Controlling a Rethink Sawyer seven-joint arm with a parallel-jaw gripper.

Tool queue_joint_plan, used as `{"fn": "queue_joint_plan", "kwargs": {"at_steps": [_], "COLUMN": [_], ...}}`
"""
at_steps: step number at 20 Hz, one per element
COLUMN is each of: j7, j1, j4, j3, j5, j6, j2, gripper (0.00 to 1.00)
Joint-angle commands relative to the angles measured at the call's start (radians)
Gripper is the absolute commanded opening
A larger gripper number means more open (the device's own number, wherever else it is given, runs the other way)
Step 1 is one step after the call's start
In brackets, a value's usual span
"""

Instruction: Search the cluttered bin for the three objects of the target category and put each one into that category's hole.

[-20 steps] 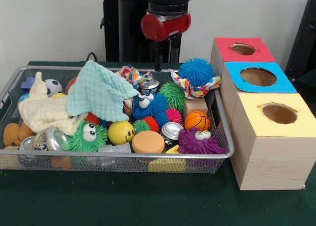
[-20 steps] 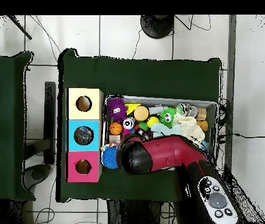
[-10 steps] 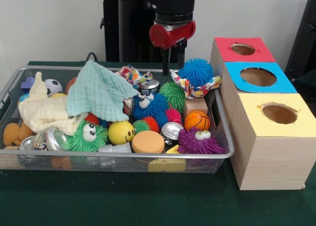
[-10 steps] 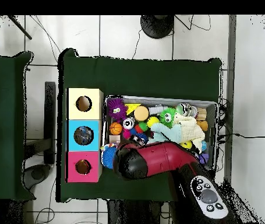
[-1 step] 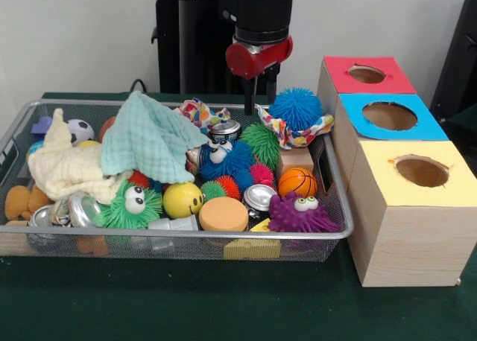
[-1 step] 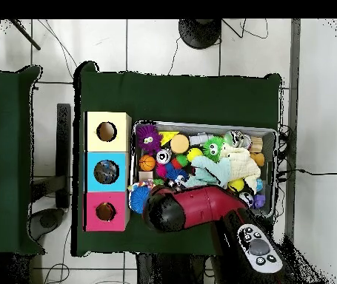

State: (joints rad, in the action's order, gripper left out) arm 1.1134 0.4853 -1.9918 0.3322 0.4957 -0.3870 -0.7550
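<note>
Pincer point(image 5: 261, 95) open, empty, pointing down above bin's point(image 5: 339, 229) far edge.

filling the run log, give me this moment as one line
phase: searching | gripper: over bin's far side, beside blue spiky ball, fingers empty | wire bin: cluttered | boxes: nothing entering holes

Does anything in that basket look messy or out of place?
It is a jumble by design. The green cloth is draped over the toys, and the patterned cloth hangs across the basket rim under the blue spiky ball. Nothing spilled.
</note>
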Motion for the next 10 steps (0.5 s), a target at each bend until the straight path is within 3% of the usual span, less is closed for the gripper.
{"fn": "queue_joint_plan", "kwargs": {"at_steps": [1, 10], "j7": [0.174, 0.186], "j1": [0.035, 0.048], "j4": [-0.045, -0.091], "j3": [0.013, 0.066], "j5": [-0.046, -0.116], "j6": [0.028, 0.039], "j2": [0.058, 0.057], "gripper": [1.00, 1.00]}}
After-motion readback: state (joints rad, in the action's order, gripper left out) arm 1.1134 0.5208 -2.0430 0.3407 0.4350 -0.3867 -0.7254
